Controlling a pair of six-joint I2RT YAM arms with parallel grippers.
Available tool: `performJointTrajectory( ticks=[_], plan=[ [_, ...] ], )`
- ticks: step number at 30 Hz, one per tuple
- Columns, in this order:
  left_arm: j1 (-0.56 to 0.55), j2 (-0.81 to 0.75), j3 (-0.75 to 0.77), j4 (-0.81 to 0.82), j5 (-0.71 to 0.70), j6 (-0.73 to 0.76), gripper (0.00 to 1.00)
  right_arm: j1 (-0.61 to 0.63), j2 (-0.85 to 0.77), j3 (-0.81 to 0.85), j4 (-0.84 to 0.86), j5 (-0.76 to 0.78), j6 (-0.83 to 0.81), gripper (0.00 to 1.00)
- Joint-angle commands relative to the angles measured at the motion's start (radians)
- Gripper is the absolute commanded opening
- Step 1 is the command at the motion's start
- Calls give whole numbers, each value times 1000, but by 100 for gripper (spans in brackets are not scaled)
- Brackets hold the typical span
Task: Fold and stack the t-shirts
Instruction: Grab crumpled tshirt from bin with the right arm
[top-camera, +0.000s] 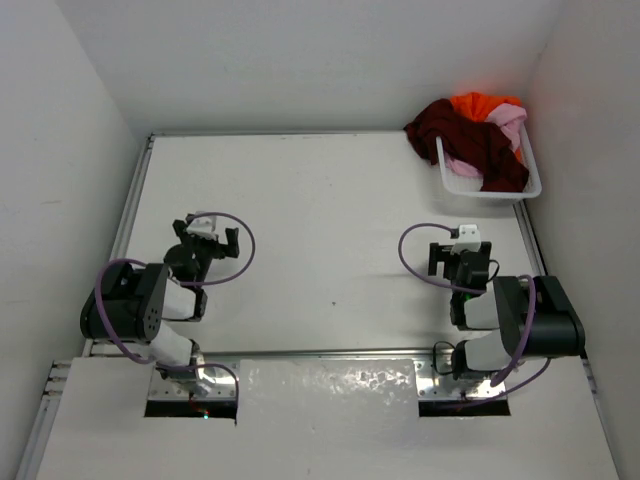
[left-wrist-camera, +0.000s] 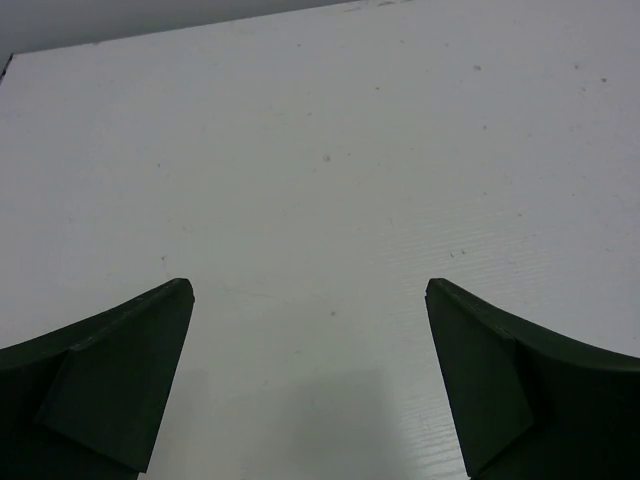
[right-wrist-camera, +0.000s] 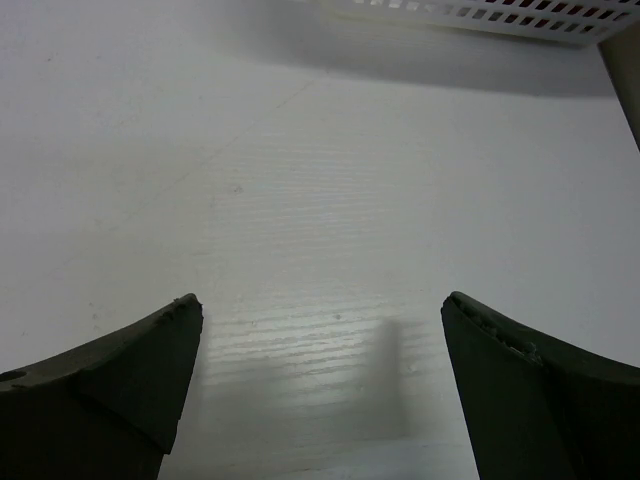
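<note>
My left claw (top-camera: 208, 240) is spread wide and holds nothing. It hangs low over the white surface (top-camera: 320, 200), on the left side, a little ahead of my left base. From my left wrist, its two dark fingers (left-wrist-camera: 110, 380) stand well apart at the bottom corners, with only bare, lightly speckled surface between and beyond them. My right claw (top-camera: 462, 262) is spread just as wide and is also empty, poised over the right side of the surface ahead of my right base. From my right wrist I see both dark tips apart in the lower corners and their soft shadow on the surface between them. The t-shirts (top-camera: 480, 135) are all in the far right corner, bunched together in and over the white lattice basket (top-camera: 530, 187), which sits on the surface against the right wall. The maroon t-shirt (top-camera: 435, 125) spills over the basket's far left rim and shows again as a dark fold near the front right. The orange t-shirt (top-camera: 485, 102) lies at the very back of the heap. The pink t-shirt (top-camera: 512, 120) sits crumpled on the right and shows pale along the near left side. None of them is folded, and both claws are well apart from them. The basket's near wall crosses the top edge of my right wrist view, closer to my right claw than to my left.
</note>
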Motion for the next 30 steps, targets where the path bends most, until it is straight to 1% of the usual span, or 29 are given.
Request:
performJointTrajectory(
  ticks=[1,3,4,6,7,8,9,10,11,12,13,14,15,16,17,18,19,20,21,22,23,24,25,26,27,28,29,30],
  plan=[
    [-2,-9,12,76,6,-18,100,2,-4,17,42,0,8,99],
    [-2,-7,12,78,7,-18,100,2,-28,42,-16,3,16,99],
    [-2,-7,12,86,8,-20,100,2,-86,128,-212,0,16,99],
    [-2,7,9,113,9,-24,100,2,-137,262,-451,-49,20,99],
    [18,1,7,130,18,-30,100,2,-165,393,-637,-81,42,99],
    [33,-54,69,-23,55,-34,100,2,-220,509,-760,-215,31,99],
    [34,-76,70,-25,85,-44,100,2,-245,510,-761,-297,31,99],
    [72,-87,257,-424,127,-52,100,2,-271,611,-850,-373,37,99],
    [80,-78,433,-753,142,-28,100,2,-312,658,-878,-436,47,99],
    [80,-3,719,-966,105,65,98,2,-327,706,-896,-523,71,99],
    [81,25,822,-1242,98,112,98,3,-338,788,-889,-532,133,99],
    [80,49,923,-1370,86,162,97,3,-335,831,-878,-518,160,99],
    [80,76,1101,-1467,90,257,96,3,-313,887,-877,-461,177,99],
    [80,85,1178,-1622,87,307,96,3,-265,1054,-946,-436,191,99],
    [78,105,1258,-1690,49,345,96,2,-122,1168,-1031,-404,182,99],
    [75,117,1403,-1783,23,389,96,2,-31,1438,-1229,-356,136,92],
    [75,129,1471,-1818,-3,413,96,2,64,1588,-1324,-318,123,70],
    [75,155,1539,-1845,-49,433,96,2,158,1723,-1417,-273,126,56],
    [77,166,1641,-1868,-66,463,96,0,326,1966,-1541,-215,148,45],
    [77,178,1683,-1875,-83,474,98,-2,397,2063,-1570,-155,146,47],
    [77,200,1722,-1876,-78,465,100,-5,459,2129,-1581,-129,148,61],
    [78,209,1783,-1879,-68,439,100,-8,549,2199,-1570,-110,162,70],
    [78,215,1799,-1873,-60,396,100,-8,580,2208,-1550,-93,162,71],
    [78,226,1808,-1864,-27,312,100,-11,603,2197,-1518,-86,163,72],
    [77,228,1805,-1847,3,287,100,-11,641,2161,-1457,-64,172,75],
    [77,229,1796,-1841,35,269,100,-12,663,2142,-1431,-43,177,78],
    [75,234,1785,-1837,94,247,100,-18,688,2133,-1401,-40,179,78],
    [75,241,1774,-1832,112,232,100,-21,717,2143,-1374,-40,182,78]
  ],
)
